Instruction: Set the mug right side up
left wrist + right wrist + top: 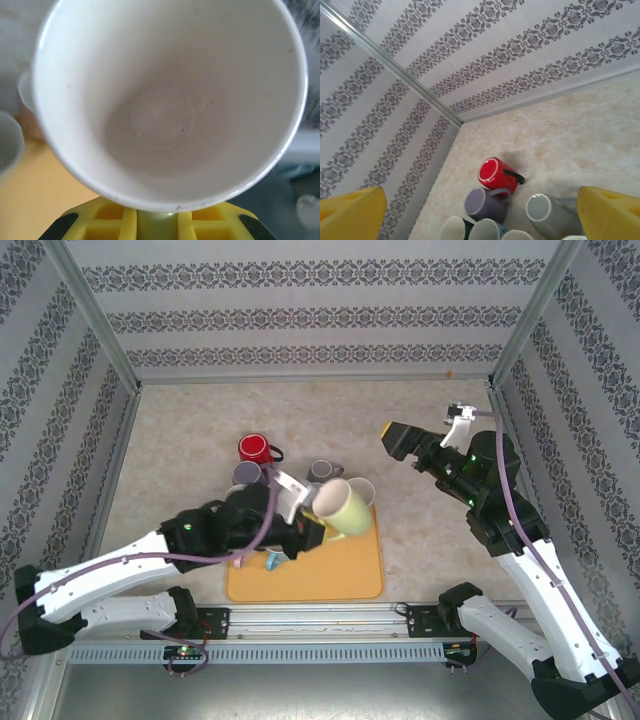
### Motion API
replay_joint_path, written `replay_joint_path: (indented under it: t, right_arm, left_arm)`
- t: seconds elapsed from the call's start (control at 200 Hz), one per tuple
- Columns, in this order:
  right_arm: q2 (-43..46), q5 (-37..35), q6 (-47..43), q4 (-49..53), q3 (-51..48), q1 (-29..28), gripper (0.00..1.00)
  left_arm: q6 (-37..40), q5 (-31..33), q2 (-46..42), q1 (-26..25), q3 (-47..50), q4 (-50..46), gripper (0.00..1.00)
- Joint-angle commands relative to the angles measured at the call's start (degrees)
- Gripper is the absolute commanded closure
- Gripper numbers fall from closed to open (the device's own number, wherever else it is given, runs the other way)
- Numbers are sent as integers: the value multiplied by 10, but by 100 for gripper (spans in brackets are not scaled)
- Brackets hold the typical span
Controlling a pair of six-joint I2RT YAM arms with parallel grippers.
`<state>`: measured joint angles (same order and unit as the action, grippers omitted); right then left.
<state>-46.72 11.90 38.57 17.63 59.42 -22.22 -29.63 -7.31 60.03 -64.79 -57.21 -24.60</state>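
Observation:
The pale yellow-green mug with a white inside hangs tilted on its side over the orange mat, its mouth turned toward my left wrist. My left gripper is shut on it at the handle. In the left wrist view the mug's white interior looms above my yellow fingers, which pinch a green strip of the mug. My right gripper is open and holds nothing, raised over the table's right side, well away from the mug. In the right wrist view its yellow fingertips stand wide apart.
A red mug, a purple mug and a grey mug stand upside down behind the mat. A white mug sits beside the held one. The red mug, purple mug and grey mug lie to the left of my right gripper. Patterned walls enclose the table.

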Motion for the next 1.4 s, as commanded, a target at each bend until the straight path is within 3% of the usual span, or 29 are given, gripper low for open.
replay_joint_path:
  t: [0.0,0.155,0.585,0.829,1.394]
  right_arm:
    - [0,-14,-37,30,6,3,4]
    - [0,-4,-38,31,-6,2,4]
    - [-3,8,-47,30,-41,2,4]
    - [-14,18,-42,18,-53,-1,4]
    - [-39,8,-47,10,-56,-23,5]
  left_arm:
    - [45,132,35,-61,-32,-53,90]
    - [18,187,81,-100,-21,-78,91]
    - [-13,231,159,-104,27,-57,91]
    - [-53,272,154,-100,62,-58,91]
    - [-92,280,139,-70,110,-24,87]
